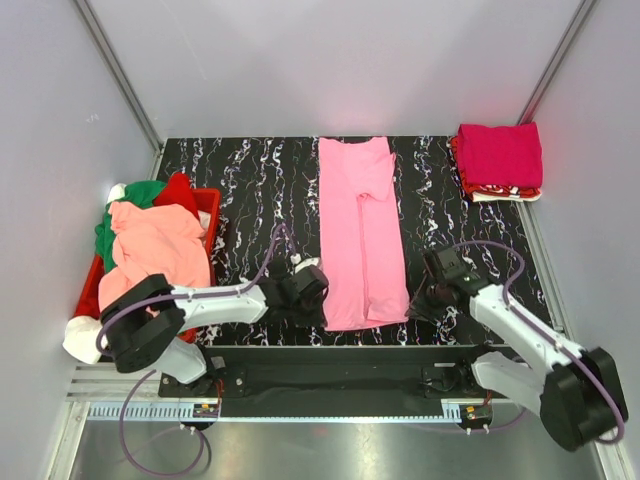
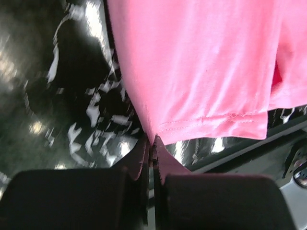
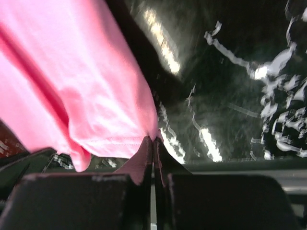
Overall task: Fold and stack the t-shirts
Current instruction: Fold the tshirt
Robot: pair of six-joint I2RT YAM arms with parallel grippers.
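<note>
One black marbled table carries everything, and the pink shirt on it serves as the marker for all else. That shirt lies flat, folded lengthwise into a long narrow strip with its sleeves turned in, its collar end away from the arm bases and its hem end towards them.

Well to the left of the pink shirt stands a red crate, heaped with loose shirts. A salmon shirt is spread over the top of the heap. A green shirt and a red shirt poke out on the far side of it. A white shirt hangs over the crate's near end.

Well to the right of the pink shirt, level with its collar end, sits a neat stack. A folded magenta shirt is on top, with red and white edges showing under it at the near side.

Both arms reach in to the pink shirt's hem end, one on each side.

The left claw is closed on the hem's left corner, and a small tab of pink cloth is pinched between its black fingers. The right claw is closed likewise on the hem's right corner, the fold of cloth rising from it.
</note>
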